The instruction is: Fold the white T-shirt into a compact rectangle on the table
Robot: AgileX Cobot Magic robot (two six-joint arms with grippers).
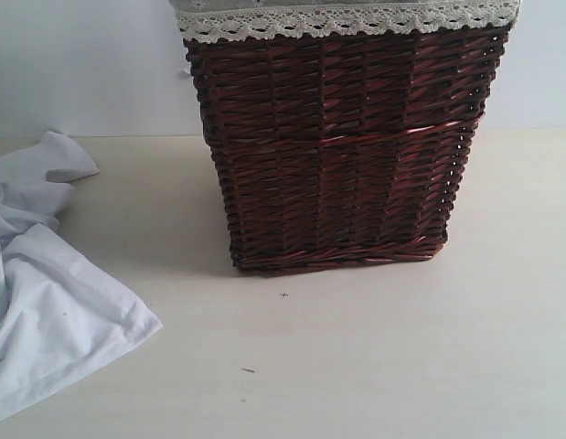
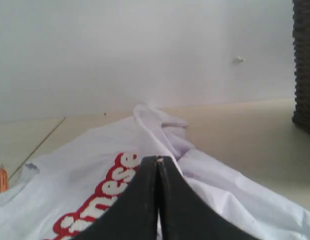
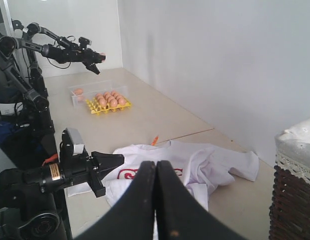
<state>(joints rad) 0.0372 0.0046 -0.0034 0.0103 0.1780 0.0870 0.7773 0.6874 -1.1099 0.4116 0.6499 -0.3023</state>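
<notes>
On the table, left of the wicker basket in the exterior view, the white T-shirt lies crumpled, so folding looks unstarted; the 2 empty, clenched tools — left gripper, right gripper — must next open and spread it flat.

T-shirt: white, short-sleeved, unfolded and rumpled. Lies spread on the table at the left of the scene, partly cut off by the exterior view's edge. Chest faces up, showing white letters outlined in red; separate orange object beside the shirt. One sleeve bunched at the far end.
Table: pale cream, matte, flat, a few dark specks.
</notes>
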